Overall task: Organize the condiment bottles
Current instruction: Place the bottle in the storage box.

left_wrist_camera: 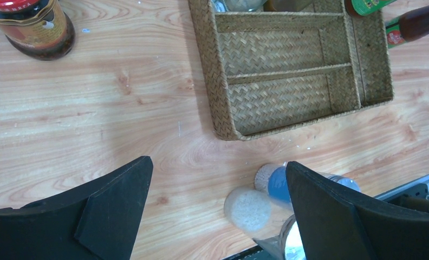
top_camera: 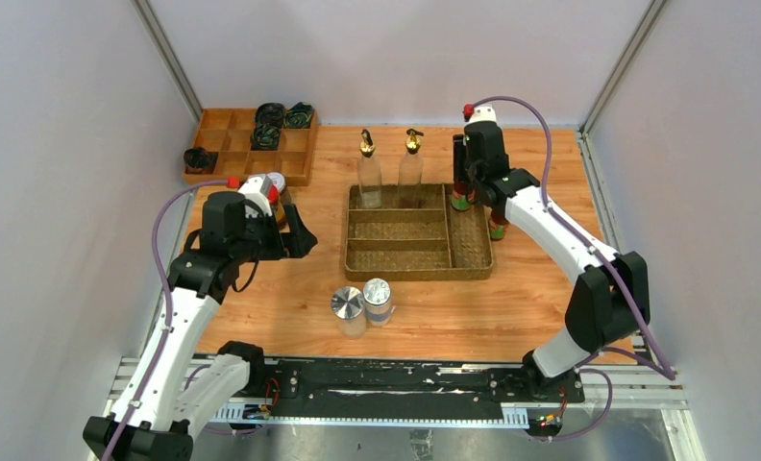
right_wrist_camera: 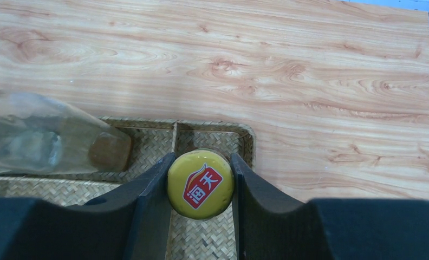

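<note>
Right wrist view: the right pincer (right_wrist_camera: 200,162) is clenched on a sauce bottle (right_wrist_camera: 200,187) by its yellow cap, right above the far right slot of the woven basket (right_wrist_camera: 245,135). Top view: the left pincer (top_camera: 300,238) is spread wide over the tabletop (top_camera: 261,307), left of the basket, holding nothing. Another sauce bottle (top_camera: 497,229) stands just beside the basket's right side. Two shakers (top_camera: 347,303) stand close together in front of it.
</note>
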Robot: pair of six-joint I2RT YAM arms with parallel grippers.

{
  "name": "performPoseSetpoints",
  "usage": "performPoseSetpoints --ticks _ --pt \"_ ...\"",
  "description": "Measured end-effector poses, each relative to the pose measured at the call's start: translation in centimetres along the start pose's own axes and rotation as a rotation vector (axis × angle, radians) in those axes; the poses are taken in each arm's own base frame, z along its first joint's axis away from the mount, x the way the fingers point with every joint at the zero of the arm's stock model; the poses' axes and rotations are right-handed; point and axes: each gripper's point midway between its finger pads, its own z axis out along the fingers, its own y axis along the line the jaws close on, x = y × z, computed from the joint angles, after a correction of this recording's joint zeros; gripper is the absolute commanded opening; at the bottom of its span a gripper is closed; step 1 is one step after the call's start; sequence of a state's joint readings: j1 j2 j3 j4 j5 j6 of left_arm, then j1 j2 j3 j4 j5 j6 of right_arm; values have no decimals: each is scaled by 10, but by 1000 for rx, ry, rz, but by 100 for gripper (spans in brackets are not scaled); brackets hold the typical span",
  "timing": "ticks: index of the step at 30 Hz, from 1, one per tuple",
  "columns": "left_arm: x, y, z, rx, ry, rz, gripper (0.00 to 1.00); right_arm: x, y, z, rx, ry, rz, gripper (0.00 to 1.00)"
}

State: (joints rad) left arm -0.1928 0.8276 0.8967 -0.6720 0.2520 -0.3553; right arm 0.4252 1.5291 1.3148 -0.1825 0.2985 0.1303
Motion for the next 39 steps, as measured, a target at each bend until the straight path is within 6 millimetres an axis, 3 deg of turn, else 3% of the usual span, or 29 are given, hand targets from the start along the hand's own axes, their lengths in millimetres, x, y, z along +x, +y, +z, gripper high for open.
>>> performPoseSetpoints --ticks 15,19,35,39 --pt "3 7 5 -29 22 10 100 25 -2 36 61 17 -30 18" --pt "4 8 6 -32 28 13 100 37 -3 39 68 35 -29 18" --pt "4 9 7 -36 28 14 100 41 -11 35 125 -15 67 18" --pt "4 9 6 -36 27 14 100 43 -15 33 151 -16 107 33"
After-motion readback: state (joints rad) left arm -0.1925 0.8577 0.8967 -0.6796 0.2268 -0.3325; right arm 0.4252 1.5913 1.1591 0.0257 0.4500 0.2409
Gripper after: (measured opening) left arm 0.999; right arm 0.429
